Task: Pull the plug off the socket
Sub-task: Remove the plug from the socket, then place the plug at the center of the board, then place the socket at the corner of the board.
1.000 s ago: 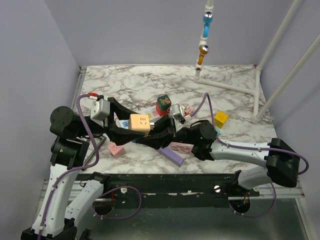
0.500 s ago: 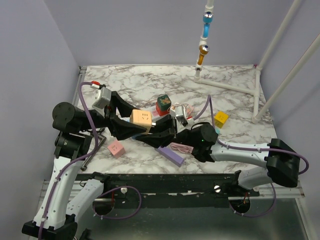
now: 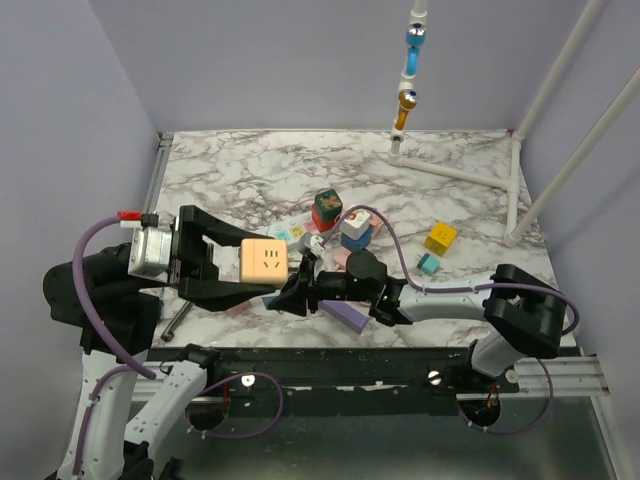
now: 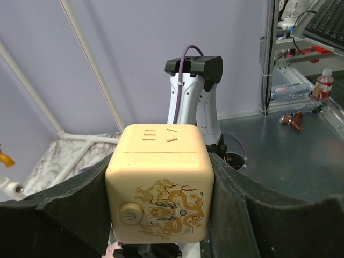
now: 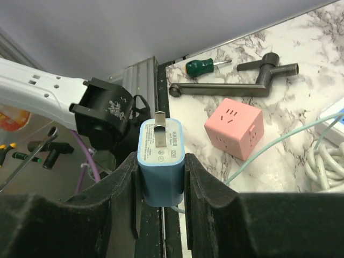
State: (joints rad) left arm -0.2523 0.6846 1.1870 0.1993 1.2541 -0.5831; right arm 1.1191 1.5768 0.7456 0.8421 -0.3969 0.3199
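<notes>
My left gripper (image 3: pixel 262 266) is shut on a cream-orange cube socket (image 3: pixel 268 258), held above the table's near left part. In the left wrist view the socket (image 4: pixel 161 177) fills the space between my fingers (image 4: pixel 231 215); it has a power button and a dragon print. My right gripper (image 3: pixel 298 288) sits just right of and below the socket. In the right wrist view it (image 5: pixel 161 166) is shut on a blue plug (image 5: pixel 160 161). The plug's metal prongs (image 5: pixel 160 122) are bare and point away, with a pale green cable trailing off. Plug and socket are apart.
A pink cube socket (image 5: pixel 234 126), a green-handled screwdriver (image 5: pixel 201 65) and a dark lever tool (image 5: pixel 258 80) lie near the table's front left edge. A purple block (image 3: pixel 345 315), a red-green cube (image 3: pixel 326 208), a yellow cube (image 3: pixel 441 238) and a white pipe frame (image 3: pixel 455 172) stand farther right.
My left arm has swung up and left with the socket. My right gripper has moved down with the plug. The two now sit apart.
</notes>
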